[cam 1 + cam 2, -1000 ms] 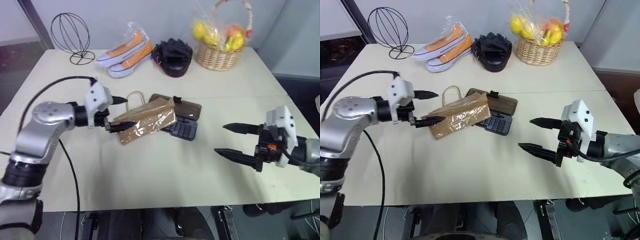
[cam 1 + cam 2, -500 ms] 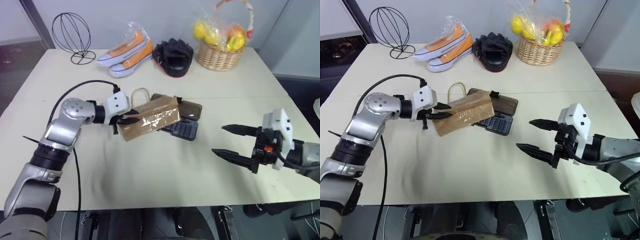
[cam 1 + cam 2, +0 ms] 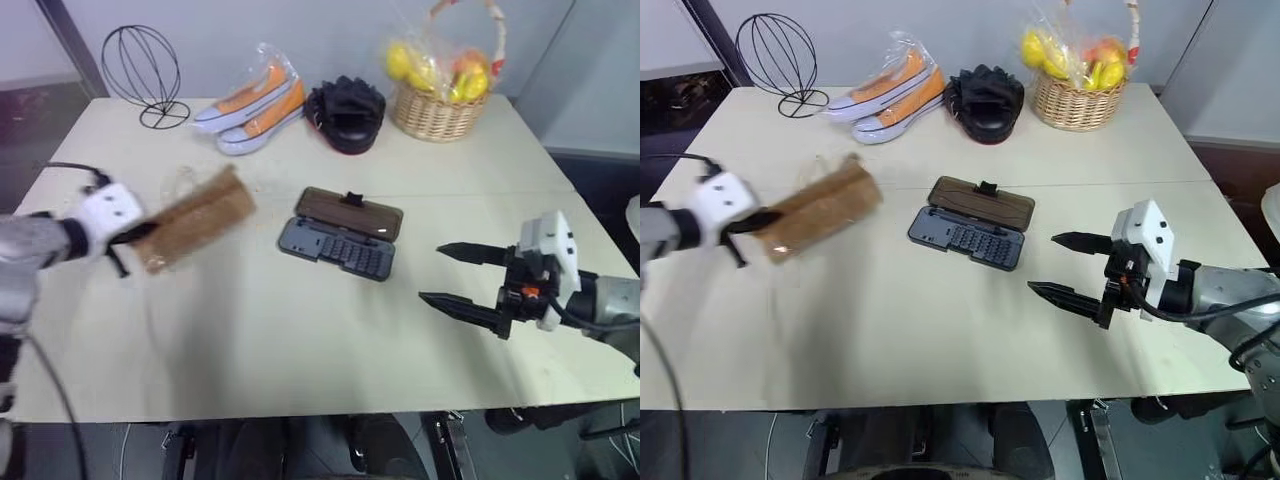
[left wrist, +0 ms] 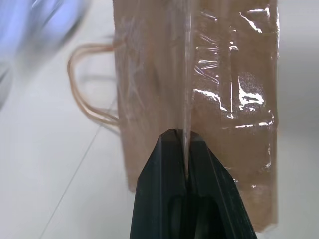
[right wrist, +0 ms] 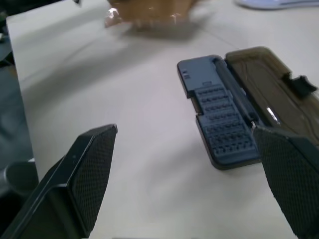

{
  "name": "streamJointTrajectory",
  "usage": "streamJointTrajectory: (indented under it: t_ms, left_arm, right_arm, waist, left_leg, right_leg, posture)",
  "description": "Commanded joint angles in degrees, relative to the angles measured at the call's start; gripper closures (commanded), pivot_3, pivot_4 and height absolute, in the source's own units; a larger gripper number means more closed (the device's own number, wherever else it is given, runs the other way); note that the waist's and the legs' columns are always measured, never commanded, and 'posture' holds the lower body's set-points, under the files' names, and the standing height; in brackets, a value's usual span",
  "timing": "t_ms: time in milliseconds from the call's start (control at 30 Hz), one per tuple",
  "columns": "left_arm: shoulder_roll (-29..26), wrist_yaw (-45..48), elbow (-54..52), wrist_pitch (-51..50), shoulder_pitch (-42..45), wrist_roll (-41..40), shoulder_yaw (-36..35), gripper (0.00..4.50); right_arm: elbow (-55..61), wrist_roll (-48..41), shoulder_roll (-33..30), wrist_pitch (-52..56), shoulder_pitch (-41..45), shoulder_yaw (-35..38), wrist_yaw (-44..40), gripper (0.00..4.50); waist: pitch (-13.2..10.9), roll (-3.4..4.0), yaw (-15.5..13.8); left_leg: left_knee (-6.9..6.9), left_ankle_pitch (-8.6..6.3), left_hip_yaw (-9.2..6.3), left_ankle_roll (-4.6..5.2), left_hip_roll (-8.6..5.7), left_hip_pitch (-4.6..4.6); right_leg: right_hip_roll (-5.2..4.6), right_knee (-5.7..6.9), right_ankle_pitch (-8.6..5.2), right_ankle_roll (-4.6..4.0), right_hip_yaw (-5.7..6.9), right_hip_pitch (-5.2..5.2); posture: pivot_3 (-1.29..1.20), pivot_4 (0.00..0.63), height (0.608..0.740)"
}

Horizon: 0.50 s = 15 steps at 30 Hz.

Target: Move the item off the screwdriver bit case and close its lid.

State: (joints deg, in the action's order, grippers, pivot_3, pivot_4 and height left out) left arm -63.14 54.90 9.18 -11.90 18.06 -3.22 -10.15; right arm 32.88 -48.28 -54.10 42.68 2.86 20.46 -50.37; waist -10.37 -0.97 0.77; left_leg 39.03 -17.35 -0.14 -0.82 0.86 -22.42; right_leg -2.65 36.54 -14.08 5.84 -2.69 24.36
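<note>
Paper bag (image 3: 195, 217) – off the case, pinched edge-on in L gripper (image 4: 187, 164) over table's left side | bit case (image 3: 970, 225) mid-table, lid (image 3: 984, 199) flat open | R gripper (image 3: 1072, 267) wide, empty | risk: thin pinch – bag may slip; lid close could shove case.

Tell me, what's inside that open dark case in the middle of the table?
The screwdriver bit case lies open, with rows of small bits in its dark tray. Its brown lid lies flat behind and looks empty. Nothing covers it; the paper bag hangs in the left gripper.
</note>
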Motion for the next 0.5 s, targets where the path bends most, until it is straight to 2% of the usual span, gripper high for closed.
streamJointTrajectory:
  t_ms: [33, 100, 200, 300, 467, 500]
  left_arm:
    - [-4.25, 0.31, 1.89, 3.07, -6.61, 0.66, -7.48, 4.45]
    - [-5.02, 0.14, 3.74, 3.33, -9.93, 0.12, -10.25, 4.45]
    - [-3.00, -1.42, 4.67, 1.14, -10.46, -1.95, -11.40, 4.45]
    - [-1.44, -1.25, 3.05, -0.55, -11.92, -3.58, -12.52, 3.72]
    - [-1.91, -0.24, -0.04, -4.05, -14.39, -6.75, -18.02, 1.23]
    - [-2.32, 0.83, -0.71, -5.51, -14.52, -8.25, -19.95, 1.23]
  right_arm:
    - [-1.16, 1.23, 0.15, -2.20, 1.43, -0.83, -1.07, 0.00]
    - [-2.29, 1.83, 0.16, -2.77, 2.10, -1.69, -1.75, 0.00]
    - [-3.67, 2.99, 0.17, -3.77, 3.18, -3.09, -2.64, 0.00]
    - [-4.52, 3.49, 0.11, -3.98, 4.07, -3.57, -2.96, 0.00]
    - [-4.97, 3.99, -0.43, -4.31, 3.29, -2.96, -3.99, 0.00]
    - [-5.15, 4.18, -0.43, -4.36, 3.21, -2.90, -4.06, 0.00]
  waist:
    - [0.00, 0.00, -0.24]
    - [0.00, -0.01, -0.37]
    - [0.00, -0.07, -0.45]
    - [0.00, -0.08, -0.28]
    - [-0.03, -0.12, 0.14]
    - [-0.03, -0.13, 0.17]
  left_leg:
    - [0.00, 0.00, 0.00, 0.00, -0.04, 0.00]
    - [0.00, 0.00, 0.01, 0.00, -0.04, 0.00]
    - [0.01, 0.00, 0.00, -0.01, -0.04, -0.02]
    - [0.03, 0.00, 0.02, -0.01, -0.04, -0.02]
    - [0.00, 0.00, 0.01, 0.00, 0.01, -0.02]
    - [0.00, 0.00, 0.00, 0.00, 0.02, -0.02]
  right_leg:
    - [-0.04, -0.02, 0.00, 0.00, 0.01, -0.03]
    - [-0.08, -0.08, -0.01, -0.02, 0.02, -0.06]
    - [-0.09, -0.10, -0.08, -0.15, 0.06, -0.07]
    - [-0.09, -0.10, -0.05, -0.09, 0.06, -0.09]
    - [-0.05, -0.08, 0.01, 0.01, 0.06, -0.04]
    - [-0.04, -0.07, 0.01, 0.00, 0.06, -0.04]
  posture:
    - [0.00, 0.150, 0.740]
    - [0.00, 0.150, 0.740]
    - [0.00, 0.150, 0.740]
    - [0.00, 0.150, 0.740]
    - [0.00, 0.150, 0.740]
    - [0.00, 0.150, 0.740]
